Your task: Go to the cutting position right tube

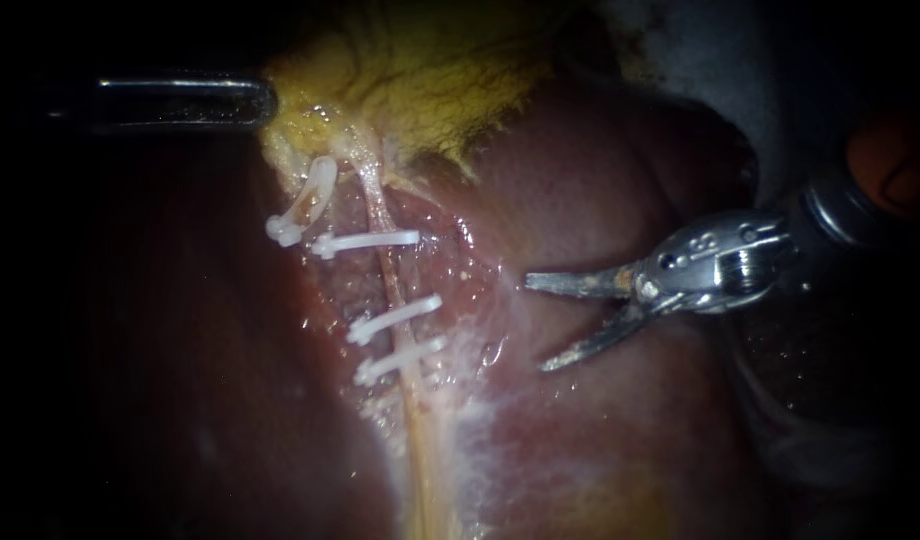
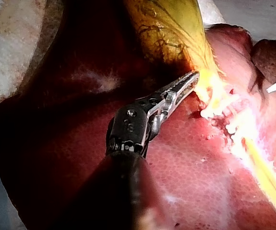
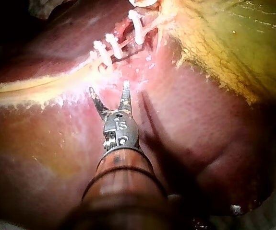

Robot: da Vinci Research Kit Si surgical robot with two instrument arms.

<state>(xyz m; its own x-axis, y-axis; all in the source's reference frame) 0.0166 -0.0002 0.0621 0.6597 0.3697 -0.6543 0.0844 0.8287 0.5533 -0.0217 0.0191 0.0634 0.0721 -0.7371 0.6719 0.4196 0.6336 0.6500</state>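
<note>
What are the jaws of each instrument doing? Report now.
Left instrument: jaws closed; its tip lies against the gallbladder.
Right instrument: jaws open, holding nothing.

my endoscope looks down on the liver (image 1: 600,180) from close range. each wrist camera looks along its own shaft: my left instrument (image 2: 193,76) toward the gallbladder (image 2: 171,28), my right instrument (image 3: 109,87) toward the clips (image 3: 114,45). all three views share the clipped tube (image 1: 392,280).
</note>
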